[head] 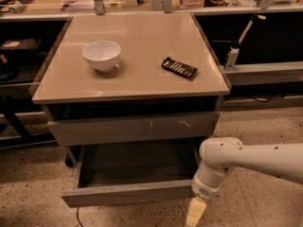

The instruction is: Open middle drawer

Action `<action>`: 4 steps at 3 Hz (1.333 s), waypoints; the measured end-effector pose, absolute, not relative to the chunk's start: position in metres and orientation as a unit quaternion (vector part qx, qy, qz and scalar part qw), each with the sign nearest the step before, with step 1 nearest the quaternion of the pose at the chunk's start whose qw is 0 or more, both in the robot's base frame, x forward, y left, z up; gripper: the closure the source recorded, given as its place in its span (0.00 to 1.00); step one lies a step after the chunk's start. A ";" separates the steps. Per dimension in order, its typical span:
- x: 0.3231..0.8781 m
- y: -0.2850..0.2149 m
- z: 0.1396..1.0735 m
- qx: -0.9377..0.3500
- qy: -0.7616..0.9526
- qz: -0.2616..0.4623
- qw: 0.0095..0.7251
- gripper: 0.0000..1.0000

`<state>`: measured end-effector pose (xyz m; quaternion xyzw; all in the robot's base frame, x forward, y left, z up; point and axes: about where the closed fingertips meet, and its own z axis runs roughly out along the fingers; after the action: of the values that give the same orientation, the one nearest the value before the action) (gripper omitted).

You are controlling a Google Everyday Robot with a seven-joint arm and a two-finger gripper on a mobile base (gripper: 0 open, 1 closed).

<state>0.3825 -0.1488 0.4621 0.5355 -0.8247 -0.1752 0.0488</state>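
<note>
The middle drawer [128,193] is a wide grey drawer with a plain front panel. It stands pulled well out of the cabinet, and its dark inside [137,162] shows nothing in it. My gripper [195,213] hangs from the white arm [246,157] at the drawer front's right end, low near the floor. Whether it touches the front panel I cannot tell.
Above the open drawer is a taller grey front with white scratch marks [132,126]. A white bowl [102,55] and a black packet [179,67] lie on the beige cabinet top [142,84]. A bottle [231,56] stands on the right shelf. Speckled floor lies in front.
</note>
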 end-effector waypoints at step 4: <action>0.424 -0.096 0.482 0.590 -0.794 -0.141 0.024 0.00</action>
<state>0.4236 -0.0959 0.4818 0.5905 -0.7942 -0.1413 0.0238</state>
